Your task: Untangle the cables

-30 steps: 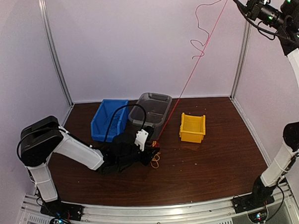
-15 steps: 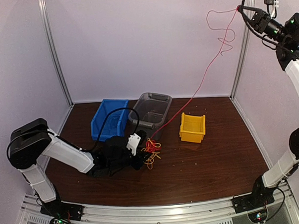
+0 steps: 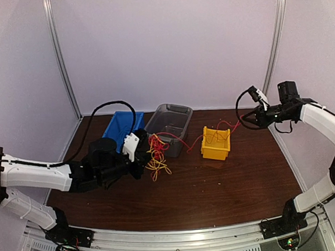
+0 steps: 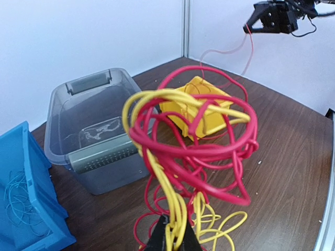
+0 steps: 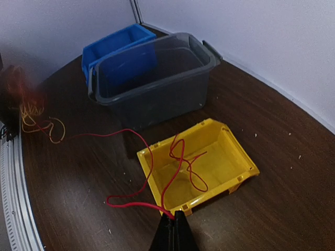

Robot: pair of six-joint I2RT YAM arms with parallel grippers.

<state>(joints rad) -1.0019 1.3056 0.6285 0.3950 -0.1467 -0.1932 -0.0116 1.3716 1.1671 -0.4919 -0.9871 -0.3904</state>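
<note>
My left gripper [image 3: 143, 157] is shut on a tangled bundle of red and yellow cables [image 3: 156, 152] and holds it above the table, in front of the grey bin. In the left wrist view the bundle [image 4: 193, 141] rises from my shut fingertips [image 4: 175, 236]. My right gripper [image 3: 248, 120] is shut on one red cable [image 3: 223, 128] just right of the yellow bin [image 3: 216, 151]. In the right wrist view two strands of the red cable [image 5: 180, 157] run from my gripper [image 5: 175, 226]: a loose end in loops over the yellow bin [image 5: 238, 157], and another left towards the bundle [image 5: 31, 112].
A grey bin [image 3: 168, 123] stands at the back middle. A blue bin [image 3: 119, 130] stands left of it, with thin blue wires [image 4: 18, 196] inside. Metal frame posts [image 3: 61, 58] stand at the back corners.
My right arm has come down from high at the upper right to beside the yellow bin, lowering the red cable over it. My left gripper has lifted the bundle and drawn it left.
</note>
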